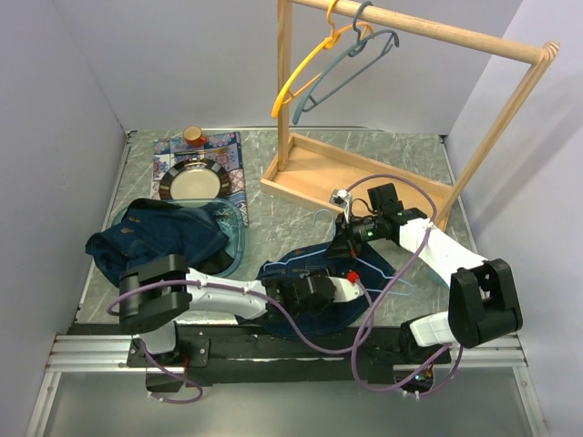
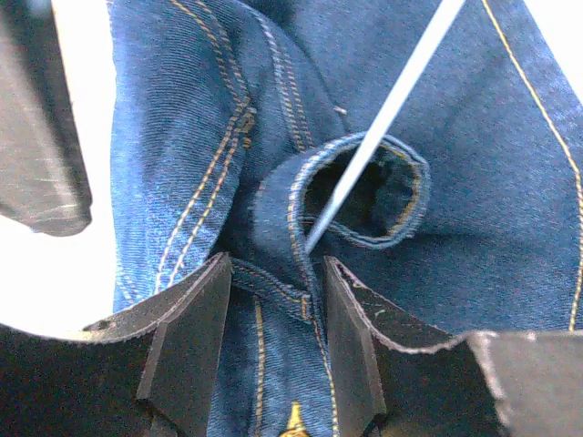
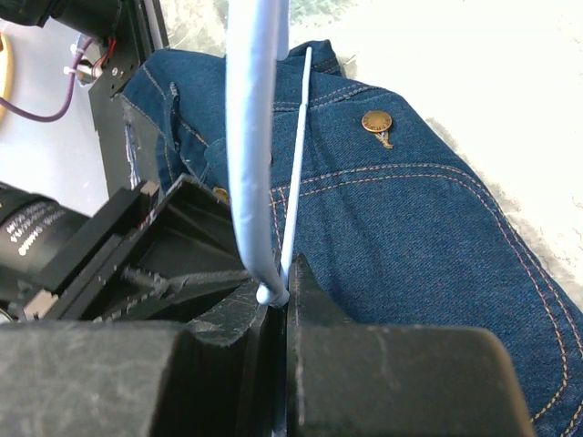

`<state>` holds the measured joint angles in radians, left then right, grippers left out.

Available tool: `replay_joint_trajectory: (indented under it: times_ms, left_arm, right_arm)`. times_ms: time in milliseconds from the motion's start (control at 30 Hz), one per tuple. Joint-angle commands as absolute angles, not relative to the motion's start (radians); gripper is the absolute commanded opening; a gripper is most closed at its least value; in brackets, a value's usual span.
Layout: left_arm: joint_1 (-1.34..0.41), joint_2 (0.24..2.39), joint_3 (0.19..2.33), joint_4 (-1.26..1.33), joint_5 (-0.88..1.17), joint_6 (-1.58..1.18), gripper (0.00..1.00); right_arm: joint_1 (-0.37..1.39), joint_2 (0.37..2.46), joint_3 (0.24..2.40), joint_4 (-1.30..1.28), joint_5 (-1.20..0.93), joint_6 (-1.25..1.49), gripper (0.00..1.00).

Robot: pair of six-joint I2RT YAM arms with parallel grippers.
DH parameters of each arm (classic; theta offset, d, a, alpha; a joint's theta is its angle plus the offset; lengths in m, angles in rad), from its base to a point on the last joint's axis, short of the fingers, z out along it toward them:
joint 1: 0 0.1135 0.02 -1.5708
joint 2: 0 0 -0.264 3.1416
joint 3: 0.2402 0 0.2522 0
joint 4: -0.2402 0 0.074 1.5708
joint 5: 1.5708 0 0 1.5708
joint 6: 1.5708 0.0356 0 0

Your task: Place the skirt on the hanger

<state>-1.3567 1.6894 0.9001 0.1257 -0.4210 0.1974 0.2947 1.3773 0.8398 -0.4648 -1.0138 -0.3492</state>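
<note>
A dark blue denim skirt (image 1: 305, 273) lies on the table in front of the arm bases. A thin light blue hanger (image 1: 387, 273) lies partly over it. My left gripper (image 1: 319, 293) is on the skirt; in the left wrist view its jaws (image 2: 273, 269) are part open around a fold of the waistband (image 2: 273, 282), and the hanger's wire (image 2: 383, 118) passes into a loop of denim. My right gripper (image 1: 351, 228) is shut on the hanger (image 3: 250, 137) just above the skirt (image 3: 410, 237), near a brass button (image 3: 375, 121).
A wooden rack (image 1: 437, 32) stands at the back right with a yellow hanger (image 1: 301, 73) and a grey-blue hanger (image 1: 351, 68); its base tray (image 1: 310, 168) is behind the skirt. A clear basket of dark clothes (image 1: 164, 232), a plate (image 1: 193, 182) and a cup (image 1: 193, 135) are at left.
</note>
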Motion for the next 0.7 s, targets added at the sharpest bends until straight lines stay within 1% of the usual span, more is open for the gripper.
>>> replay_joint_trajectory:
  times_ms: [0, 133, 433, 667]
  left_arm:
    - [-1.329, 1.606, 0.911, 0.164, -0.379, 0.184, 0.51]
    - [-1.287, 1.569, 0.887, 0.164, -0.321, 0.179, 0.50]
    - [-1.239, 1.582, 0.891, 0.146, -0.239, 0.193, 0.48]
    - [-1.238, 1.559, 0.858, 0.140, -0.178, 0.221, 0.52]
  right_arm:
    - [0.298, 1.388, 0.873, -0.505, -1.029, -0.362, 0.00]
    - [0.298, 1.393, 0.874, -0.512, -1.034, -0.370, 0.00]
    - [0.298, 1.400, 0.874, -0.522, -1.058, -0.376, 0.00]
    - [0.298, 1.411, 0.882, -0.537, -1.077, -0.385, 0.00]
